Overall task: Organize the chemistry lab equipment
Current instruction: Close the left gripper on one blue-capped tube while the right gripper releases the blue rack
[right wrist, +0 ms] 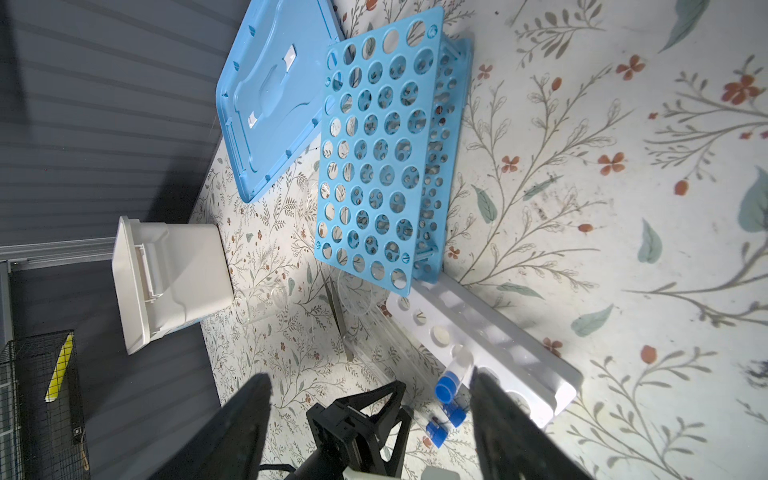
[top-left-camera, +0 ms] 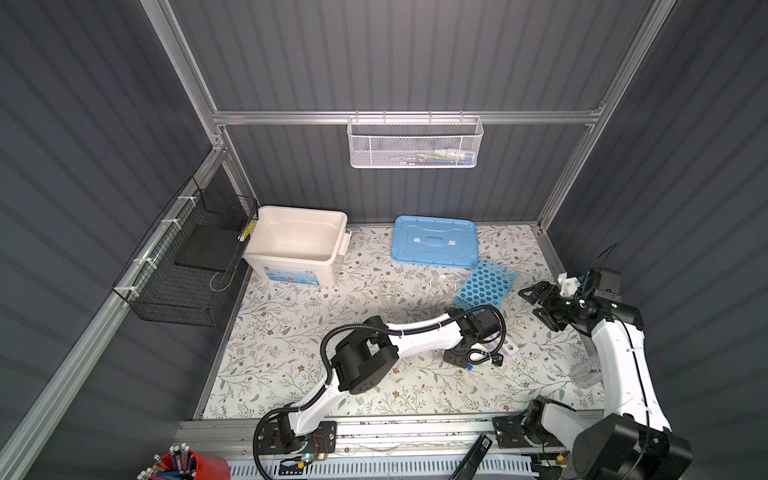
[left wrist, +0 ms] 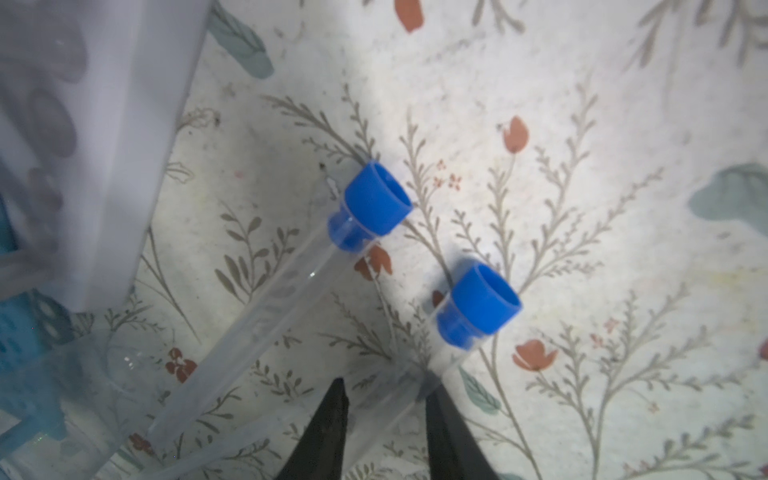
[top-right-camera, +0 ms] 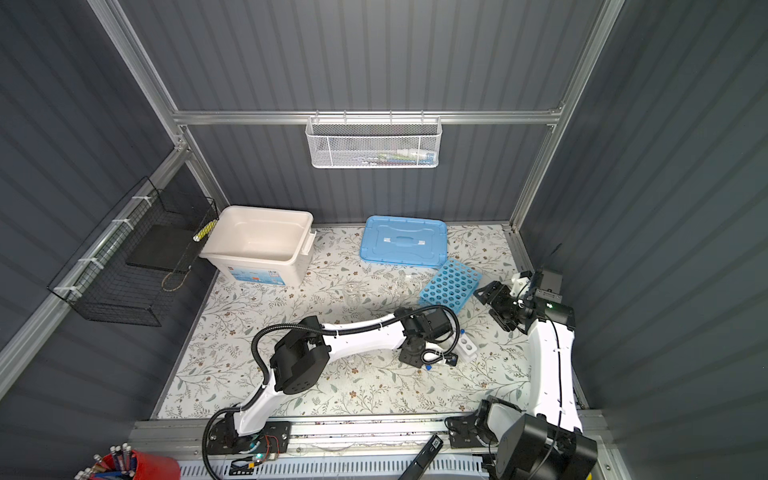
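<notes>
Two clear blue-capped tubes lie side by side on the flowered table. My left gripper (left wrist: 388,399) (top-left-camera: 457,358) is low over them and straddles the tube (left wrist: 478,307) nearer it. One finger touches it and the other stands a sliver off, so the jaws are narrowly open. The second tube (left wrist: 376,203) lies beside it, next to the small white rack (top-left-camera: 509,349) (right wrist: 490,345). The blue many-holed rack (top-left-camera: 486,284) (right wrist: 374,158) stands behind. A glass beaker (top-left-camera: 387,291), a glass dish (right wrist: 353,297) and a thin rod (right wrist: 338,316) lie nearby. My right gripper (top-left-camera: 534,301) (right wrist: 372,380) hangs open and empty, right of the blue rack.
The big white bin (top-left-camera: 297,245) stands at the back left with its light-blue lid (top-left-camera: 434,241) flat at the back middle. A black wire basket (top-left-camera: 187,266) hangs on the left wall, a white mesh basket (top-left-camera: 415,143) on the back rail. Another clear glass vessel (top-left-camera: 584,372) sits by my right arm.
</notes>
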Robot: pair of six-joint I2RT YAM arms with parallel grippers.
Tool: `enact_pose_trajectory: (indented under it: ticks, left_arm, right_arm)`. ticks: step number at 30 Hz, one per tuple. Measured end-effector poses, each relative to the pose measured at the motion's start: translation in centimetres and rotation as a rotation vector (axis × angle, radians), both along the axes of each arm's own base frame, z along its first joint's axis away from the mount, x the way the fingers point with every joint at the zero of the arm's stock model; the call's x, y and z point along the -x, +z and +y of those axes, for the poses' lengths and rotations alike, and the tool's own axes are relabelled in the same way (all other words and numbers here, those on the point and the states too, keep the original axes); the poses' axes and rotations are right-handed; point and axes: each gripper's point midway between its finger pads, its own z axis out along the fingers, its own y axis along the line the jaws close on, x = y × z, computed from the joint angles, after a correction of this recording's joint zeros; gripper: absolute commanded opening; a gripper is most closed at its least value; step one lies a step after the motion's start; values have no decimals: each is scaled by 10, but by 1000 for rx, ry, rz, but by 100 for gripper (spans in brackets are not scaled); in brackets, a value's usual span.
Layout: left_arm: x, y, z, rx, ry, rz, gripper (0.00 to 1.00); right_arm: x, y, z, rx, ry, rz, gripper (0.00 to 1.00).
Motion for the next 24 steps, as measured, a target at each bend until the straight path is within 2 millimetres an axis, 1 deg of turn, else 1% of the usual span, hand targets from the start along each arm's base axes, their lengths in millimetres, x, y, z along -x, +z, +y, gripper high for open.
enact_pose_trajectory:
  ticks: [16, 24]
  left_arm:
    - [0, -1, -2, 30, 59, 11, 30]
    - [-5, -1, 0, 44, 111, 16, 31]
  right_arm:
    - [12, 6, 4, 1, -3, 0, 77]
    - [13, 9, 4, 11, -7, -10, 77]
